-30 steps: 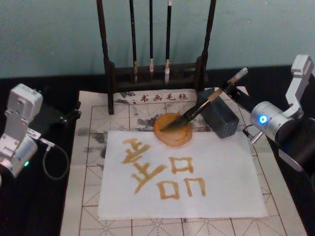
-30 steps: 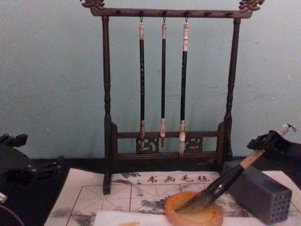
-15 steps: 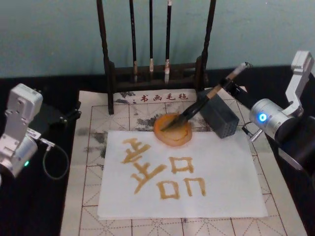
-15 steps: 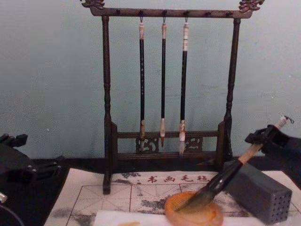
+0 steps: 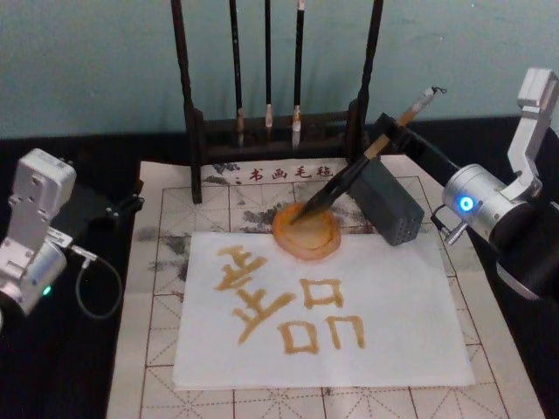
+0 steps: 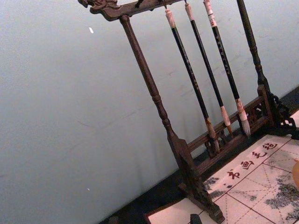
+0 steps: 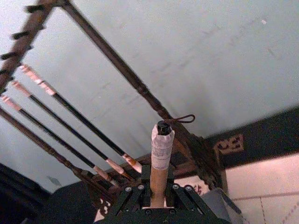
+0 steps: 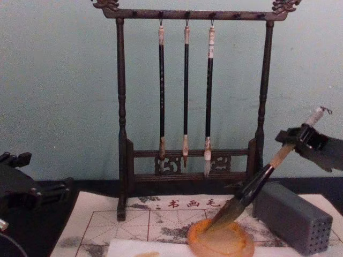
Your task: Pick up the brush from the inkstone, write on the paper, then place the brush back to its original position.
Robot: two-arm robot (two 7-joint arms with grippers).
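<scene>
Brush (image 5: 347, 180) pinched in right hand (image 5: 383, 140) slants, tip in inkstone (image 5: 311, 246), shaft near grey block (image 5: 393, 209)

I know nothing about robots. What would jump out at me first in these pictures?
Big golden-brown characters painted across the white paper in the middle draw the eye first. Just behind it, the right hand grips the brush by its upper handle, tilted, bristles in the orange inkstone. A dark wooden rack of three thin hanging brushes stands at the back; the left hand sits off to the left.
</scene>
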